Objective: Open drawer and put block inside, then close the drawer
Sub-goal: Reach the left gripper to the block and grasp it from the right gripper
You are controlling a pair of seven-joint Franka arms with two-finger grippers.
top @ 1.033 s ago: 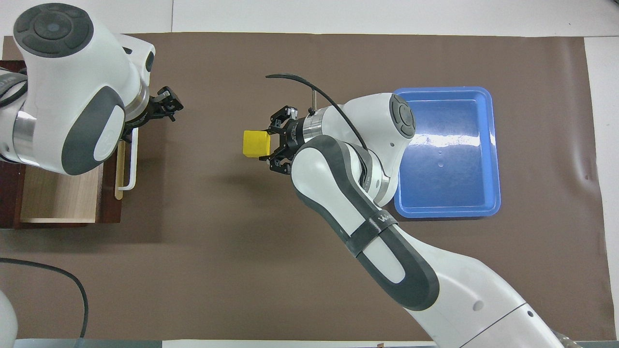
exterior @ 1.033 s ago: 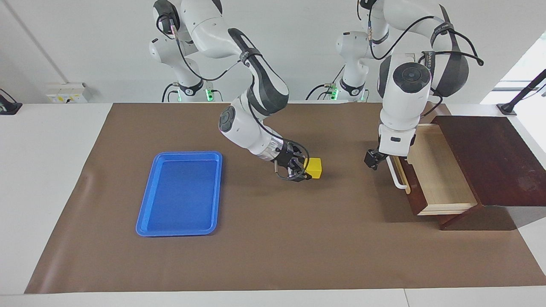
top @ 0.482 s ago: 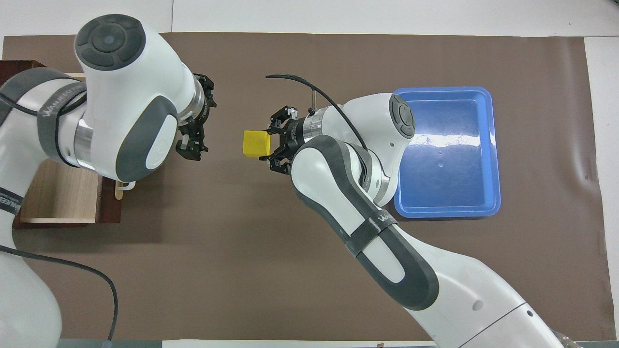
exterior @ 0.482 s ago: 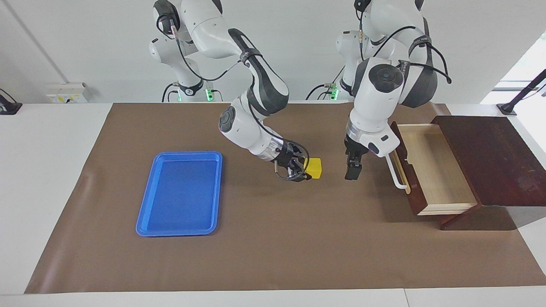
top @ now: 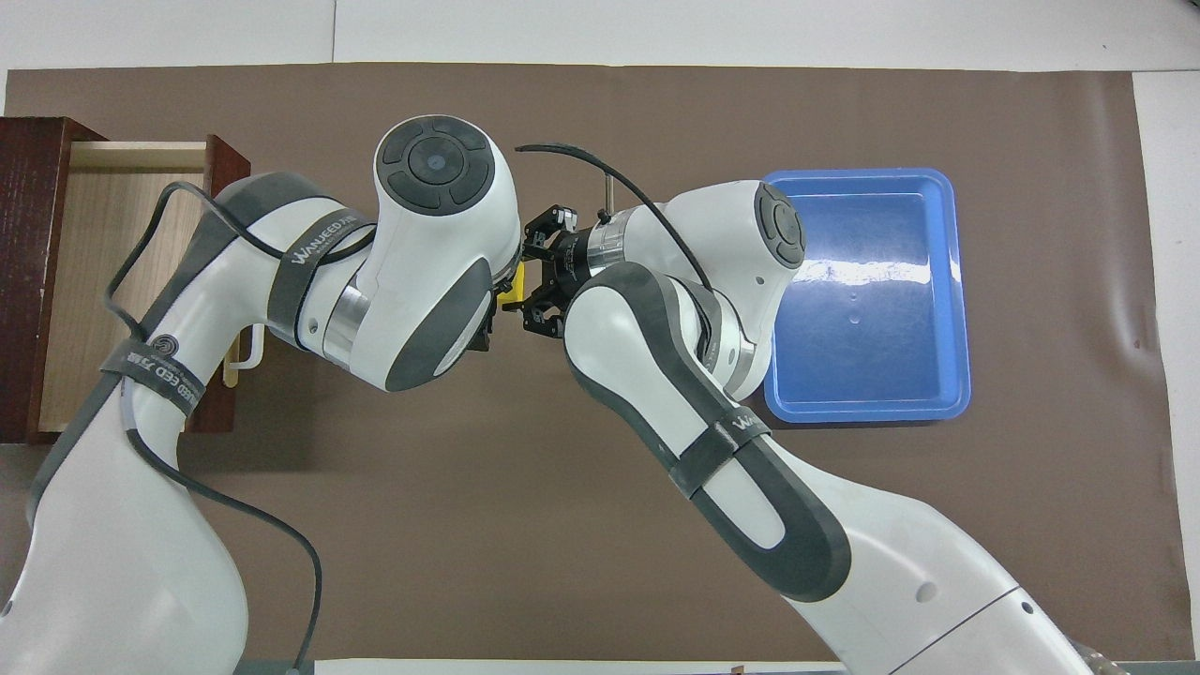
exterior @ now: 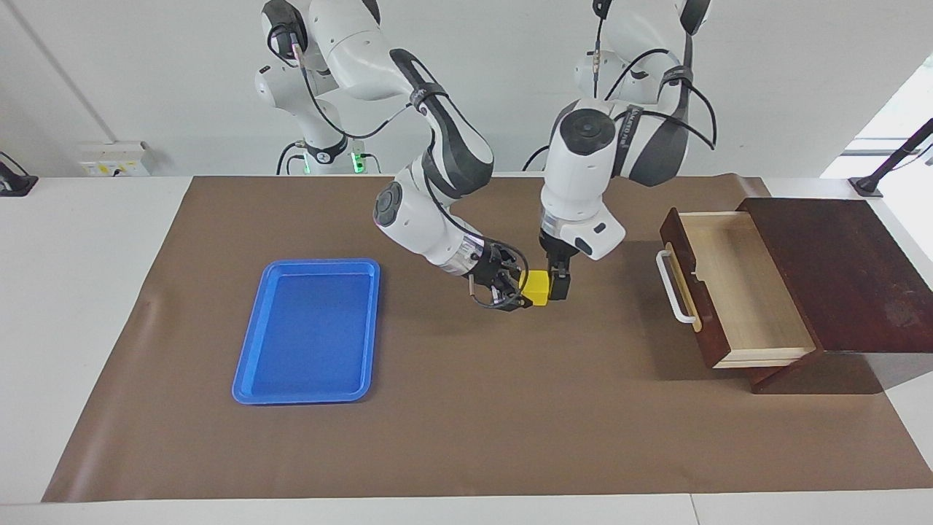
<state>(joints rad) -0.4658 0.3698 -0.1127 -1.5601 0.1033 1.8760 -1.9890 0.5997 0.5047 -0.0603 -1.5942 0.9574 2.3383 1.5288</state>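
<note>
The yellow block hangs well above the brown mat mid-table, with my right gripper shut on it from the tray's side. My left gripper has come down at the block with its jaws open. One of its fingers shows against the block's side toward the drawer; the other is hidden. In the overhead view the left wrist covers all but a sliver of the block. The drawer stands pulled open and empty at the left arm's end of the table, its white handle free.
A flat blue tray lies empty toward the right arm's end of the table, also seen in the overhead view. The dark wooden cabinet top sits over the drawer. Both forearms cross over the mat's middle.
My left arm has swung away from the drawer handle across the mat to the block. The right gripper and the block have stayed where they were.
</note>
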